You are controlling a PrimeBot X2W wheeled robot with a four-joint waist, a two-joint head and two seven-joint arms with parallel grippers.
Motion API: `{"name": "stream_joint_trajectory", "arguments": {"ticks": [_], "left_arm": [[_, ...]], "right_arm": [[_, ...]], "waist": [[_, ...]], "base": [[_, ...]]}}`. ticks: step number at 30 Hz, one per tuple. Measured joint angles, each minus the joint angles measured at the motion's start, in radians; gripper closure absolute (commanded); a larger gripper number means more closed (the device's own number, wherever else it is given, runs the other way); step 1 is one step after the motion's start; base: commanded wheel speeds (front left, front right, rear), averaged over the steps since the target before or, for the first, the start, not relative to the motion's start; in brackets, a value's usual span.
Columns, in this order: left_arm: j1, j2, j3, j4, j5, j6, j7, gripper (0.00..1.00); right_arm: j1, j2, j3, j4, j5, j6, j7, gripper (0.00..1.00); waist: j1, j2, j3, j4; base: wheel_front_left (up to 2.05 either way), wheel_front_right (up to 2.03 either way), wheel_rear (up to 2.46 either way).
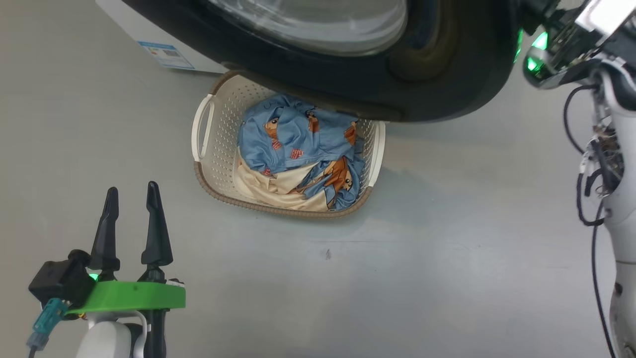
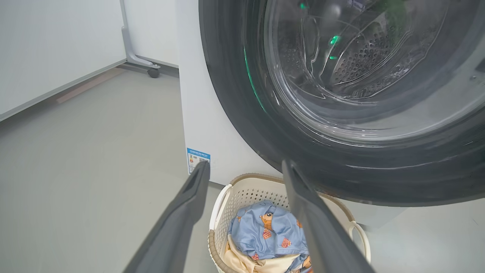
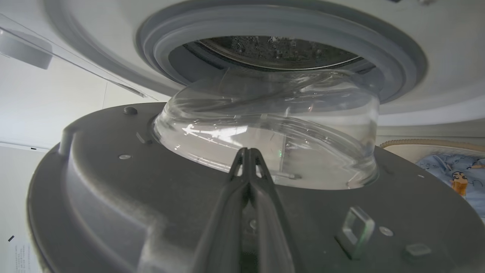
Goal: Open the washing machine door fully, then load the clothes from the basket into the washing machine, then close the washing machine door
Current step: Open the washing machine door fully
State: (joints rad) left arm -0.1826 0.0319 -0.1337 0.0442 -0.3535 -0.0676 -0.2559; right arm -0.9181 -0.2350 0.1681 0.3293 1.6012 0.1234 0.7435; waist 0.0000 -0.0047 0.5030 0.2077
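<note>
The washing machine door (image 1: 447,94), a glossy black disc with a glass bowl, stands partly open and overhangs the basket's far end. Below it the cream basket (image 1: 278,209) sits on the floor and holds the clothes (image 1: 298,139), blue printed pieces over a cream one. My left gripper (image 1: 131,188) hovers open and empty at the lower left, apart from the basket (image 2: 246,197). My right gripper (image 3: 248,151) is shut with nothing in it, its tips against the door's grey inner face (image 3: 113,182) beside the glass bowl. Beyond it are the washing machine's gasket (image 3: 265,22) and drum.
The washing machine's white body (image 2: 204,113) carries a small blue sticker (image 1: 166,54). My right arm with its cables (image 1: 611,199) runs down the right edge. A castor leg (image 2: 153,72) and a white wall panel stand far left. Grey floor surrounds the basket.
</note>
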Motion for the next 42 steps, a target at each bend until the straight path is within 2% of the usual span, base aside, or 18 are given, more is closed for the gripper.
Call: {"name": "stream_joint_trajectory", "arguments": {"ticks": [19, 42], "left_arm": [[0.003, 0.0, 0.006, 0.049, -0.012, 0.0, 0.0, 0.0], [0.106, 0.001, 0.006, 0.086, -0.041, 0.0, 0.0, 0.0]], "right_arm": [[0.199, 0.116, 0.122, -0.055, 0.012, 0.0, 0.071, 1.0], [0.412, 0.167, 0.227, -0.035, 0.022, 0.0, 0.038, 1.0]], "waist": [[0.0, 0.0, -0.124, -0.044], [0.0, 0.0, -0.338, -0.04]], "base": [[0.0, 0.0, 0.0], [0.0, 0.0, 0.0]]}}
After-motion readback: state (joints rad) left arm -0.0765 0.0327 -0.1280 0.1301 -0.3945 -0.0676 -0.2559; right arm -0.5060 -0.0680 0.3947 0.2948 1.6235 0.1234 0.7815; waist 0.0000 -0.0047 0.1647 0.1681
